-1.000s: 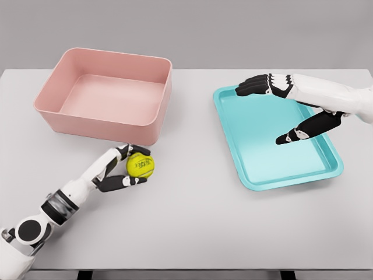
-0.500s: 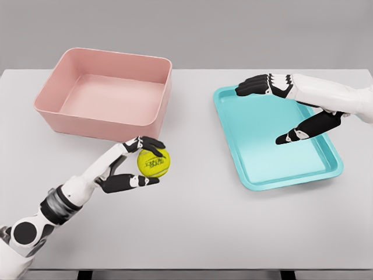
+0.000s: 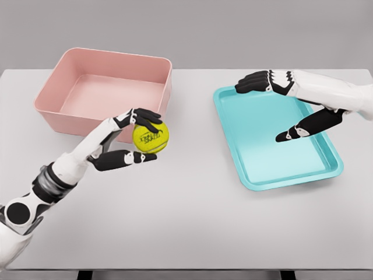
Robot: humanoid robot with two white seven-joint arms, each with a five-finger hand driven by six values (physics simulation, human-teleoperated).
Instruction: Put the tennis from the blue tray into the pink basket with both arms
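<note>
Our left hand [image 3: 129,140] pinches the tennis ball [image 3: 150,135] between black fingers and thumb, holding it in front of the pink basket's [image 3: 70,76] near wall, above the grey table [image 3: 192,216]. Our right hand [image 3: 285,108] hovers spread over the blue tray [image 3: 256,178].

Looked like a bare simulated test bench, not a real room: a plain grey table [image 3: 204,221] against a flat grey wall [image 3: 233,29], everything rendered too clean, with just a pink basket [image 3: 58,114] and blue tray [image 3: 291,181] laid out.
</note>
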